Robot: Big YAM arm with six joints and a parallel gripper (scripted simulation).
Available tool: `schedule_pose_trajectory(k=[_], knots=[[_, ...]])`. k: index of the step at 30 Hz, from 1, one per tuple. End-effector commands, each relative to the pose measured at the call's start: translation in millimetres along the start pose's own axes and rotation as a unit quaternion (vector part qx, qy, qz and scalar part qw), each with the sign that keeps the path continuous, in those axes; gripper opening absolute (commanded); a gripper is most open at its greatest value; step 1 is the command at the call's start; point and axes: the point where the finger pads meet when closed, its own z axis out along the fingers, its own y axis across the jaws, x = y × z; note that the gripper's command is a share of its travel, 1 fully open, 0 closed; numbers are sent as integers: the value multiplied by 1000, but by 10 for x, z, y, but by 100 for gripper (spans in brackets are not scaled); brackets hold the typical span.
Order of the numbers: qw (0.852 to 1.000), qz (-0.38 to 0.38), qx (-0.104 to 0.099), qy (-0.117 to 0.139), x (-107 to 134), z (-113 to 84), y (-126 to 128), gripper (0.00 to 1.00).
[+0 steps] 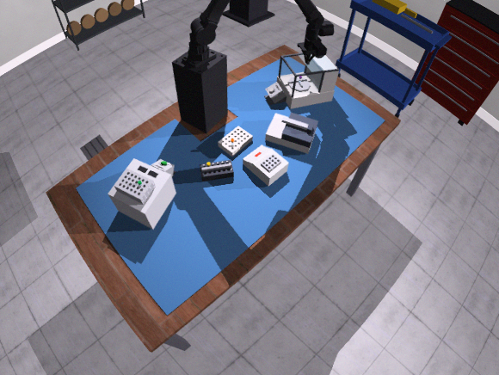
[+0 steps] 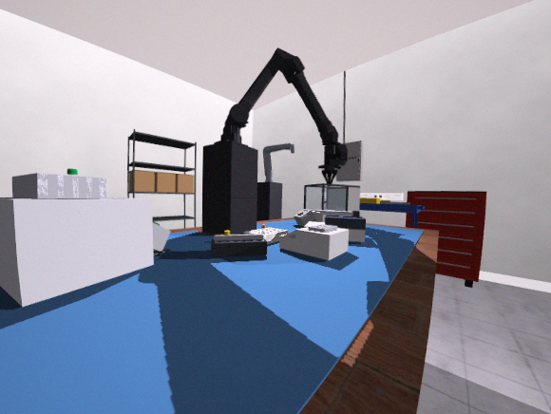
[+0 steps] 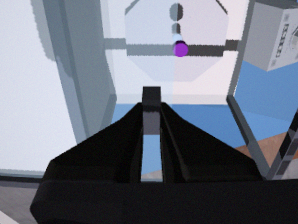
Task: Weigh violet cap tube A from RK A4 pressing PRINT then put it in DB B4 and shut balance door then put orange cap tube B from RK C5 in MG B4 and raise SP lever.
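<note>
My gripper (image 1: 308,60) (image 2: 329,182) (image 3: 151,111) is at the top of the balance (image 1: 311,100). Its fingers are nearly together, shut on the small dark handle (image 3: 151,94) of the glass door, with the pane reaching partway over the pan. Tube A (image 1: 300,77) (image 3: 180,49), violet cap, stands on the pan (image 3: 145,67) inside. The green lamp cannot be made out. Tube B (image 1: 232,140) (image 2: 263,226), orange cap, is in the rack (image 1: 235,148). The dry block (image 1: 265,172) (image 2: 313,247), magnet block (image 1: 217,174) (image 2: 238,249) and SP (image 1: 275,130) stand on the mat.
The mixer (image 1: 157,202) (image 2: 81,237) stands at the far end with a green-capped tube (image 1: 139,182). A yellow-capped tube (image 1: 208,163) (image 2: 227,232) is in the magnet block. The balance's keypad unit (image 1: 274,92) (image 3: 272,35) is at its front. Glass walls and dark posts surround the pan.
</note>
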Motion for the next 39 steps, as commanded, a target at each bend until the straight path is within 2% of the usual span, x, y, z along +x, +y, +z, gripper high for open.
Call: schedule_pose_trajectory(k=[1,7,8,10,24,25,27,39], knots=[[1000,7,-12,-1,-31,-115,2,6],[1000,7,-12,-1,-29,-114,-38,6],[1000,7,-3,-1,-29,-68,-91,6],[1000,7,-13,-1,-28,-113,-61,6],[1000,7,-11,-1,-25,-108,-191,6],[1000,7,-2,-1,-25,-60,-246,6],[1000,7,-13,-1,-24,-107,-213,6],[1000,7,-11,-2,-20,-103,-343,6]])
